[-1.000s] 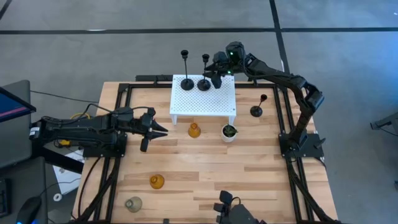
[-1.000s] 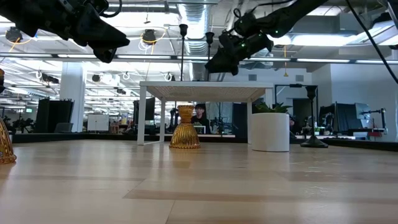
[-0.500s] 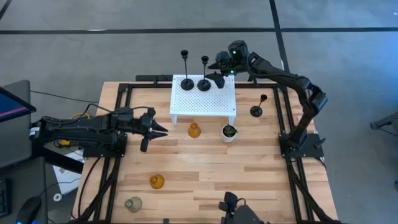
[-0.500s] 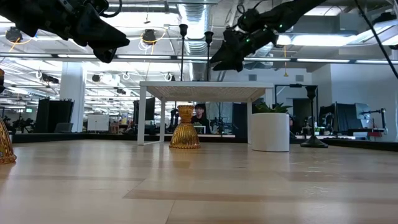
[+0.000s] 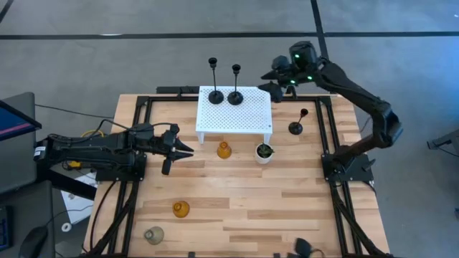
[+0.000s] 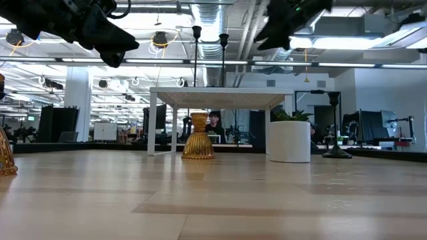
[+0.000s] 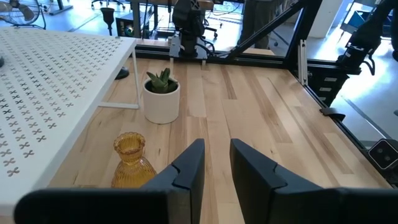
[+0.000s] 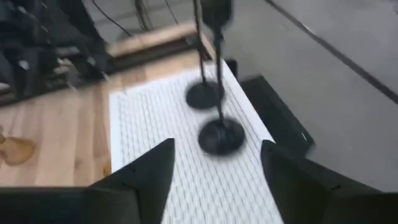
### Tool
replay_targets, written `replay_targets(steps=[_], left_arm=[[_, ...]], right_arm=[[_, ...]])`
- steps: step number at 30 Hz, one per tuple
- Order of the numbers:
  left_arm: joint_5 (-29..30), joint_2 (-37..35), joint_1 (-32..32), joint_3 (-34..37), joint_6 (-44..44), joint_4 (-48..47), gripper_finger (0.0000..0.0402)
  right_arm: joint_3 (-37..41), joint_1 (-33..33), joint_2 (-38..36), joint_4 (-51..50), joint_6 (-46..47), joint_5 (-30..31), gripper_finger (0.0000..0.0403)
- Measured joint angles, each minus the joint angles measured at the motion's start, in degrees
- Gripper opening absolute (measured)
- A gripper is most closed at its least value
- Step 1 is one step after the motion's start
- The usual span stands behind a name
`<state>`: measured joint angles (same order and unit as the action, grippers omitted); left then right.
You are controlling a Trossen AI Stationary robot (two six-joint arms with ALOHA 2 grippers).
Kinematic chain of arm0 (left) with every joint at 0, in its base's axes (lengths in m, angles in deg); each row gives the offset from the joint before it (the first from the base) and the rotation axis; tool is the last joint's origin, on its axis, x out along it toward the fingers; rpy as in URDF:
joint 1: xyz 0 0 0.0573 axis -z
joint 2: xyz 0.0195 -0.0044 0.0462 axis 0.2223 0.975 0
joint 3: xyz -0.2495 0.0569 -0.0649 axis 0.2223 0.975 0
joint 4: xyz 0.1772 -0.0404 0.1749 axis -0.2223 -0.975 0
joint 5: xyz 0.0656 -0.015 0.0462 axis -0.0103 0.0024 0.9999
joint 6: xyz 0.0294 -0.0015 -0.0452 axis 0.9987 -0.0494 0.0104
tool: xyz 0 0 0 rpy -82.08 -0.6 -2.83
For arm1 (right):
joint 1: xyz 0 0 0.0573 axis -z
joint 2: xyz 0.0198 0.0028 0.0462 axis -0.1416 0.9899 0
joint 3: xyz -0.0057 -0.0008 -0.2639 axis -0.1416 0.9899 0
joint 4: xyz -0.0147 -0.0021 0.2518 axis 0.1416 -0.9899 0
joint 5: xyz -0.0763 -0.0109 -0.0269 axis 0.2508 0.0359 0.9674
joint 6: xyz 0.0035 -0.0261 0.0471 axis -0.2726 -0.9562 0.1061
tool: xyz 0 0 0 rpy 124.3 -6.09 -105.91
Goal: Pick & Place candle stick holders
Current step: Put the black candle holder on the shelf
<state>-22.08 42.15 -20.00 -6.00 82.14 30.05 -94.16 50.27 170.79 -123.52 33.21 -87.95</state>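
Two black holders (image 5: 224, 94) are standing on the white stand (image 5: 235, 115); right gripper (image 5: 275, 83), fingers apart, is hovering seemingly beyond its corner.

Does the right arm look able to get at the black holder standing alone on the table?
Probably yes: the right claw hangs open high up beyond the lone black holder, with nothing between them.

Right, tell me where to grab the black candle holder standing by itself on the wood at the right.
Take the short black holder by its thin upright stem, above the round base. Coming from above with fingers either side of the stem looks best: the base is flat and low. The right gripper, open, is nearest; the plant pot stands clear.
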Motion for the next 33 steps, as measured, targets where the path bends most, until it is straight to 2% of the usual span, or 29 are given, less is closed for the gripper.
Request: replay_targets(steps=[9, 17, 23, 27, 33], left_arm=[[0.0, 0.0, 0.0, 0.0, 0.0, 0.0, 0.0076], [0.0, 0.0, 0.0, 0.0, 0.0, 0.0, 0.0076], [0.0, 0.0, 0.0, 0.0, 0.0, 0.0, 0.0076], [0.0, 0.0, 0.0, 0.0, 0.0, 0.0, 0.0076], [0.0, 0.0, 0.0, 0.0, 0.0, 0.0, 0.0076]], right_arm=[[0.0, -2.2, -8.3, -17.6, 1.5, 9.2, 0.0099], [0.0, -5.7, -12.1, -26.9, 4.2, 16.8, 0.0010], [2.8, -7.8, -13.8, -30.6, 8.6, 20.0, 0.0011], [9.3, -8.1, -16.0, -30.3, 10.7, 20.3, 0.0003], [20.9, -8.0, -20.8, -27.4, 15.8, 25.0, 0.0001]])
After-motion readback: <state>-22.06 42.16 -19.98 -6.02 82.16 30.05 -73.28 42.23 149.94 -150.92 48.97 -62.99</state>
